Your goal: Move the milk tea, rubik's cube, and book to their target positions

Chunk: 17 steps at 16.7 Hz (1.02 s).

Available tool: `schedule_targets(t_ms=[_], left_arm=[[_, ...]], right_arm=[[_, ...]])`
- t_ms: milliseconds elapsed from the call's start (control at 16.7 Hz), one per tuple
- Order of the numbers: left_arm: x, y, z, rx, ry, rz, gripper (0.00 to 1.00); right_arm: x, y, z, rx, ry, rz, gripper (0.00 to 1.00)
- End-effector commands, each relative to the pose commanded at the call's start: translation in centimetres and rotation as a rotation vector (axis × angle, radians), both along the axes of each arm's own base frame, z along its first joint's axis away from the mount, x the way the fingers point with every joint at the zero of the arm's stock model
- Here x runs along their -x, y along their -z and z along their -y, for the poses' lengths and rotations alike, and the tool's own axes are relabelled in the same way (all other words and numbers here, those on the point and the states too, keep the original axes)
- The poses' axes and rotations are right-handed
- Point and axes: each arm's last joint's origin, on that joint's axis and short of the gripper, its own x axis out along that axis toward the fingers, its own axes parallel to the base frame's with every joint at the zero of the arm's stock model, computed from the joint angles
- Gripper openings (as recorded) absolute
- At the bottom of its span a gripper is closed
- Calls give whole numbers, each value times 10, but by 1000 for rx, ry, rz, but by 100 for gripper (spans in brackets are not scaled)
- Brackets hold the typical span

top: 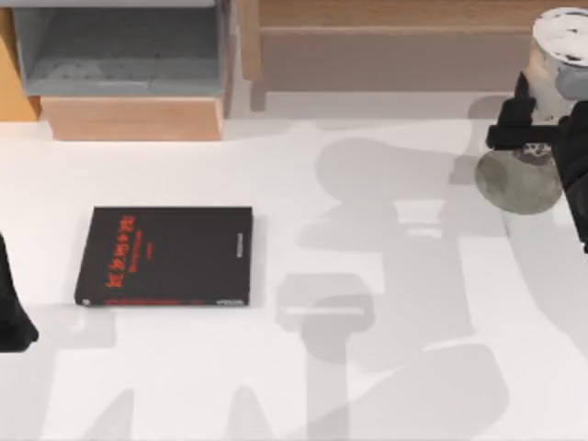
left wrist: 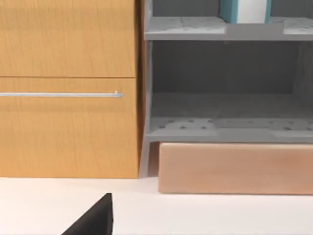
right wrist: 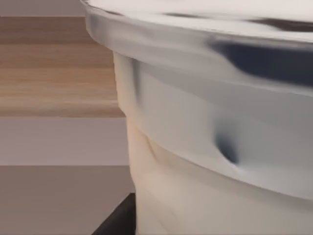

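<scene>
The right claw [top: 531, 129] was at the far right of the surface [top: 386, 386], and it seemed to be closed around the milk tea [top: 562, 46], with its dark fingers at the side of the cup below the white lid. In the right wrist view the cup wall [right wrist: 205, 161] stood very close to the camera, creamy beige under the wide rim, which agrees with a grip on the cup. Just beside the claw, toward the front, lay the flat grey disc [top: 519, 181]. Judged from this, the disc was probably the target for the milk tea, and the step in hand was to carry the cup onto it.

To do this well, the cup should stay upright, and it should be brought over the middle of the disc before it goes down. The claw should open only when the bottom rests flat, because a tall cup falls easily. It was not possible to tell whether the cup was lifted or standing.

A teal and white box stood on the upper grey shelf [left wrist: 186, 28], as the left wrist view showed. The black book [top: 165, 255] lay flat at the left. The left arm [top: 11, 312] was parked at the left edge; I could not tell the state of its claw.
</scene>
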Motion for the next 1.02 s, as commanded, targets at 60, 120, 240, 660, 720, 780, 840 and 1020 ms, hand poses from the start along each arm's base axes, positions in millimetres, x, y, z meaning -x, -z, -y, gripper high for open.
schedule_targets(t_ms=[60,120,240,660,720,780,840,1020], left_arm=[[0,0,0,0,0,0,100],[0,0,0,0,0,0,100],[0,0,0,0,0,0,100],[0,0,0,0,0,0,100],[0,0,0,0,0,0,100],[0,0,0,0,0,0,100],[0,0,0,0,0,0,100],[0,0,0,0,0,0,100]], right_arm=[[-1,-1,1,-2,2,2,0],[-1,-1,1,-2,2,2,0],[-1,4,0,-2,-2,3,0],[0,28,0,-1,0,4,0],[0,30,0,0,0,0,0],[0,30,0,0,0,0,0],[0,30,0,0,0,0,0],[0,30,0,0,0,0,15]])
